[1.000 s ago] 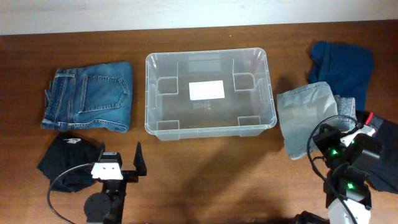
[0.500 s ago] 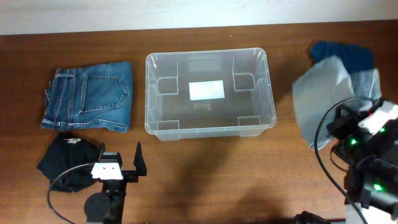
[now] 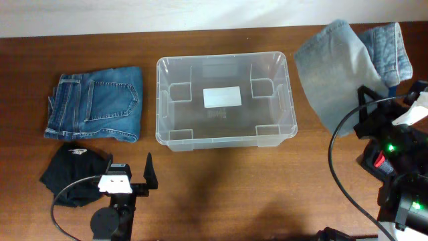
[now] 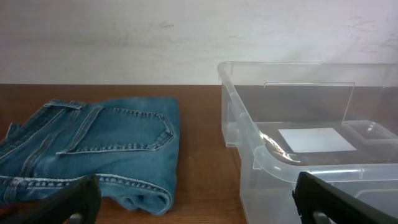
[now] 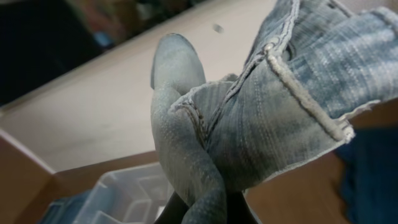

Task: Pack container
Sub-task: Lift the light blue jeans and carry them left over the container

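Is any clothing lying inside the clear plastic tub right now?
No, the container holds only its white label; the blue jeans lie beside it and the right gripper holds the pale denim outside it.

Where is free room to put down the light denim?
The container is bare inside. The table in front of it is also free. Crowded: folded jeans and black garment at left, hanging light denim at right.

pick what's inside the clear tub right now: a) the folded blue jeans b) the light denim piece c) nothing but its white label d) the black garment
c: the container holds only its white label; the folded blue jeans and the black garment lie to its left, and the light denim piece is off to its right, outside it.
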`<state>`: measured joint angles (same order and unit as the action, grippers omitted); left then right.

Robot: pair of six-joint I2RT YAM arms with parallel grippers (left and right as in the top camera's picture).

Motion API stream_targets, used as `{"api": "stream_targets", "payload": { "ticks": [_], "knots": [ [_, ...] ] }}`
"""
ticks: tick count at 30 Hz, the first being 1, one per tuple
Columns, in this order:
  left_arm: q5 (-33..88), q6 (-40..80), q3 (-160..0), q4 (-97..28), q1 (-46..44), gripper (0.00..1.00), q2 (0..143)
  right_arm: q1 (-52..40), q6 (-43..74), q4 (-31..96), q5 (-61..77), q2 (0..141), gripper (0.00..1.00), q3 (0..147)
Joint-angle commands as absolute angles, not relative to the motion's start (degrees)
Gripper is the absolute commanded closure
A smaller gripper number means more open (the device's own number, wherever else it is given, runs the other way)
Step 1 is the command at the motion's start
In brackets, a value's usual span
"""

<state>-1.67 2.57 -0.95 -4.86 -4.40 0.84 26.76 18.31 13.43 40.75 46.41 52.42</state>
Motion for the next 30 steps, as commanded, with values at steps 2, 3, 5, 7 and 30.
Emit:
{"api": "stream_targets", "payload": {
  "ticks": [2, 3, 5, 7, 30],
  "knots": [
    [-1.19, 1.67, -0.54, -4.73, -4.19, 0.01, 0.45, 21.76, 18.68, 7.92, 47.18, 45.74, 0.96, 55.59],
    [-1.21, 1.67, -0.54, -4.73, -4.19, 0.01, 0.45, 20.32, 18.63, 6.98, 47.2, 45.78, 0.96, 55.59],
    [-1.19, 1.67, -0.54, -4.73, -4.19, 0.01, 0.45, 16.84, 17.98, 5.04, 47.18, 46.19, 0.96, 55.59],
    [-1.19, 1.67, -0.54, -4.73, -4.19, 0.01, 0.45, 12.73, 17.32, 3.36, 47.16, 47.07, 0.96, 55.59],
    [-1.21, 1.67, -0.54, -4.73, -4.19, 0.01, 0.45, -17.63, -11.42, 2.15, 44.8, 68.64, 0.96, 56.95]
  ]
}}
